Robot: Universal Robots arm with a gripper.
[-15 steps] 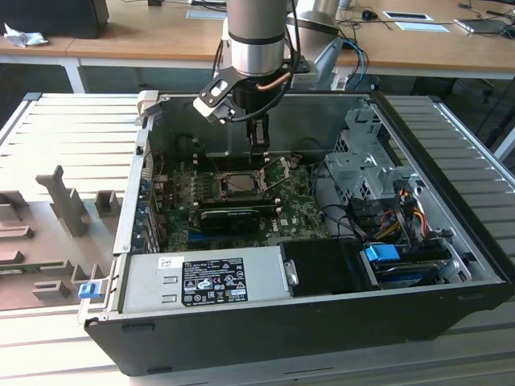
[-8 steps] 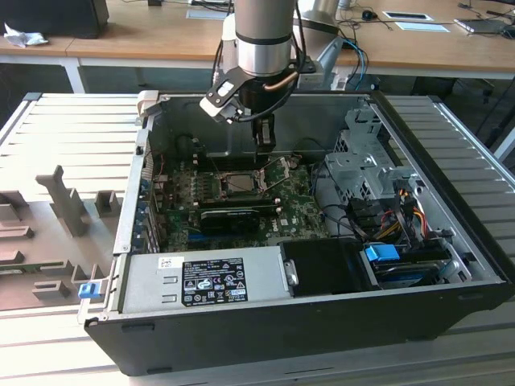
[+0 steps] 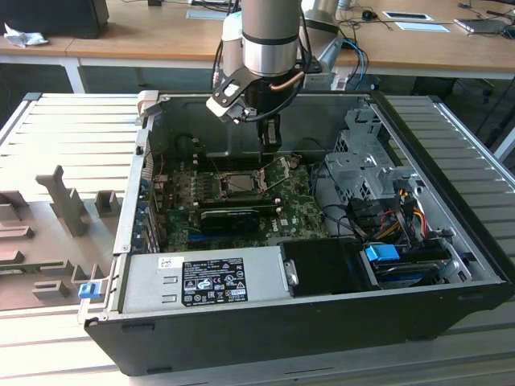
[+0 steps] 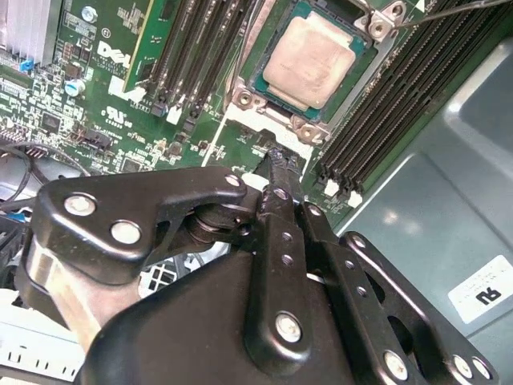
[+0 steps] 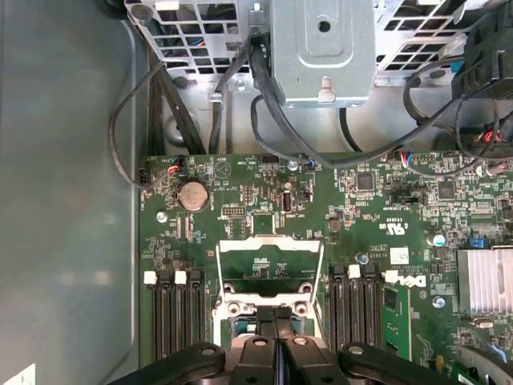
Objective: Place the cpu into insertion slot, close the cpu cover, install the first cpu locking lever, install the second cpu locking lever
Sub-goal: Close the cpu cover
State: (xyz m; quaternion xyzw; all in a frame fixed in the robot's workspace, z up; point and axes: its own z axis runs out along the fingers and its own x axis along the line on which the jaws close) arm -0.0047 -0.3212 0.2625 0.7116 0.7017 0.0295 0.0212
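Tower case (image 3: 322,322) lies open on a ribbed grey table (image 3: 64,137), its motherboard (image 3: 298,201) face-up inside. The cpu cover (image 5: 271,241) stands raised at the socket's edge toward the exterior view's right, with the cpu (image 4: 313,60) already seated in the socket. The claw (image 4: 278,160), closed on nothing, hovers near the cover. A slow, even push on the frame probably closes it best. Wooden desks (image 3: 161,32) stand on the far side.

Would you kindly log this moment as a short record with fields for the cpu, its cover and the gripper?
cpu: seated in the socket, silver top showing
cpu cover: open, swung off the socket
gripper: shut, holding nothing, tip close to the socket's edge
task state: cpu placed, cover not yet closed
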